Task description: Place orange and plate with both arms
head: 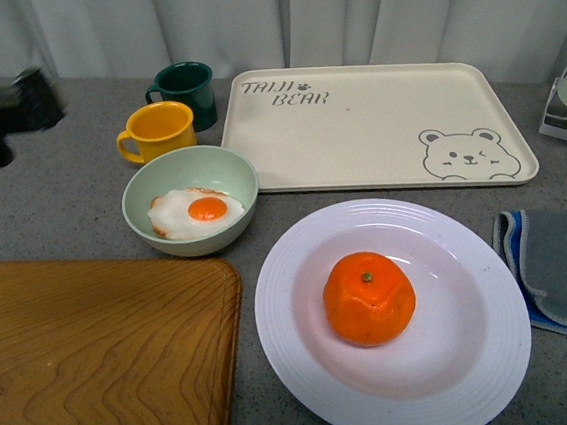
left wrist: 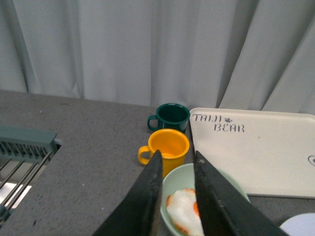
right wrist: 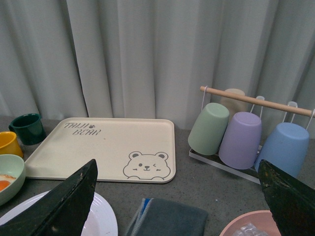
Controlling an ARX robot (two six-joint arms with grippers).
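Observation:
The orange (head: 369,298) sits in the middle of the white plate (head: 289,358) at the table's front right. Neither gripper touches them. My left gripper (left wrist: 176,160) is partly open with nothing held. It hovers to the left of the pale green bowl (left wrist: 216,184), and only a sliver of the plate (left wrist: 301,226) shows in its view. My right gripper (right wrist: 177,164) is open wide, above the plate's edge (right wrist: 106,216) and a grey cloth (right wrist: 167,219). The orange is out of both wrist views.
Behind the plate lies a cream bear tray (head: 376,128). The green bowl (head: 209,169) holds a fried egg, with a yellow mug (head: 160,131) and a dark green mug (head: 184,91) behind. A wooden board (head: 97,361) fills the front left. A cup rack (right wrist: 241,137) stands right.

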